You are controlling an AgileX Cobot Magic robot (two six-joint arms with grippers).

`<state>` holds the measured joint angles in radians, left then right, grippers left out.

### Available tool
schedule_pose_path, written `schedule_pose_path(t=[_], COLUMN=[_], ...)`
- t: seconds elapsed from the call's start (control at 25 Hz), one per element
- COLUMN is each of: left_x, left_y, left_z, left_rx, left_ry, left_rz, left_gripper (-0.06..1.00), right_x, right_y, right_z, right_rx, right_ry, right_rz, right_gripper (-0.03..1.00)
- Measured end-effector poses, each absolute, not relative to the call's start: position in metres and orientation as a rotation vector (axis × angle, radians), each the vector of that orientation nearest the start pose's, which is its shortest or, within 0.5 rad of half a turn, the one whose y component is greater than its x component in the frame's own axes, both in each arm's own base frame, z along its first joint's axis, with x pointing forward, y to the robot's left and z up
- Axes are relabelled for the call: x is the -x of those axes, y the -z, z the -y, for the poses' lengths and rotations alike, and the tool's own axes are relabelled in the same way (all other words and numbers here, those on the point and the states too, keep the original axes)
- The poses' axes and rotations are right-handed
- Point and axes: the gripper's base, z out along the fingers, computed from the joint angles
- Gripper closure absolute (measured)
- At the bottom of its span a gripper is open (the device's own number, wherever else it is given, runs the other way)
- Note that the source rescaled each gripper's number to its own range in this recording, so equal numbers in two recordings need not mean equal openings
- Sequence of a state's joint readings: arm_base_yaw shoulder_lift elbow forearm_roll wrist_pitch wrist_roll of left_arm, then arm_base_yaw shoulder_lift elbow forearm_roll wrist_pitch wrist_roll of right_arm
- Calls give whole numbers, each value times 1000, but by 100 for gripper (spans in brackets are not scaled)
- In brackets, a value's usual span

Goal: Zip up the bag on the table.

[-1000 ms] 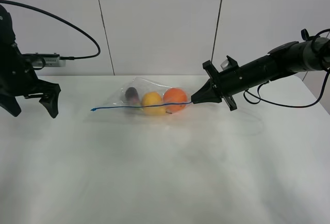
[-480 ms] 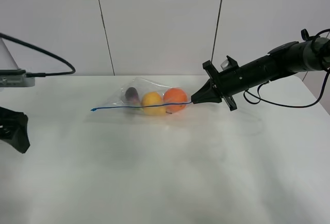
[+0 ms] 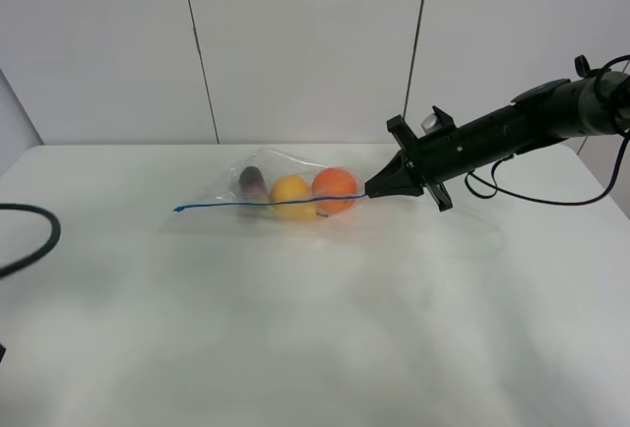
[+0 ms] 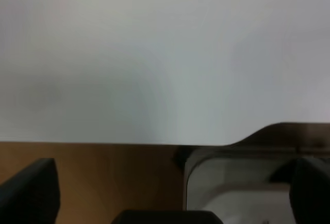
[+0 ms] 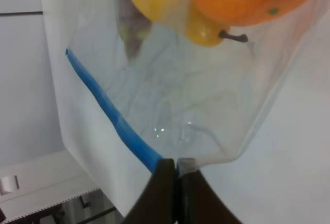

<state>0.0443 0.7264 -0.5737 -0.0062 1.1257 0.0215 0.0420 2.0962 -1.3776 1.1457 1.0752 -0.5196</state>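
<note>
From the high exterior camera, one clear zip bag (image 3: 285,191) lies on the white table (image 3: 315,329) toward its far edge, near the middle. It holds three pieces of produce: a purple one (image 3: 252,180), a yellow one (image 3: 291,194) and an orange one (image 3: 335,189). The blue zipper strip (image 3: 266,204) runs left to right, its free end pointing left. The right gripper (image 3: 372,192) is clamped on the strip's right end. Wide bare tabletop spreads in front and to both sides. One black cable (image 3: 30,240) loops in at the left edge.

The left wrist camera shows blurred white tabletop (image 4: 154,53) above a wooden floor (image 4: 113,177); the left gripper's (image 4: 170,193) two dark fingers (image 4: 31,190) stand far apart, holding nothing.

The right wrist camera shows the right gripper (image 5: 176,170) pressed together on the blue zipper strip (image 5: 111,113) at the bag's (image 5: 196,100) corner, the produce lying beyond.
</note>
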Motion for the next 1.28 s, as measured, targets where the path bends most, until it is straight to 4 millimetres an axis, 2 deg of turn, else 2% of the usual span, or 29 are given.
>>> schedule_pose_path(t=[0.12, 0.48, 0.6, 0.68, 0.76, 0.8, 0.88, 0.92, 1.0, 1.08, 1.16, 1.28], left_x=[-79, -42, -25, -13, -1, 3, 5, 4, 4, 4, 4, 4], left_y=[-253, -269, -273, -274, -274, -274, -274, -274, -274, -274, -274, -274], left_z=[-2, 0, 0, 1, 2, 2, 2, 2, 2, 2, 2, 2], left_rx=[36, 31, 28, 26, 30, 30, 32, 32, 32, 32, 32, 32], left_ry=[0, -9, -10, -13, -11, -11, -13, -13, -13, -13, -13, -14], left_rz=[-2659, -2363, -2254, -2169, -2094, -2068, -2056, -2057, -2059, -2059, -2059, -2059], left_gripper=[-6, -6, -6, -6, -6, -6, -6, -6, -6, -6, -6, -6], right_x=[-402, -402, -402, -402, -402, -402, -402, -402, -404, -408, -414, -427], right_y=[-166, -166, -166, -166, -166, -165, -165, -166, -168, -176, -187, -207], right_z=[-90, -90, -90, -90, -90, -90, -90, -89, -87, -84, -77, -63], right_rx=[-139, -138, -138, -138, -137, -134, -127, -109, -49, 19, 85, 143], right_ry=[-1394, -1394, -1394, -1394, -1395, -1392, -1389, -1374, -1320, -1230, -1075, -736], right_rz=[-2693, -2692, -2692, -2692, -2693, -2695, -2699, -2706, -2735, -2790, -2855, -2927], right_gripper=[97, 97, 91, 82, 63, 51, 22, 11, 2, -2, -3, -3])
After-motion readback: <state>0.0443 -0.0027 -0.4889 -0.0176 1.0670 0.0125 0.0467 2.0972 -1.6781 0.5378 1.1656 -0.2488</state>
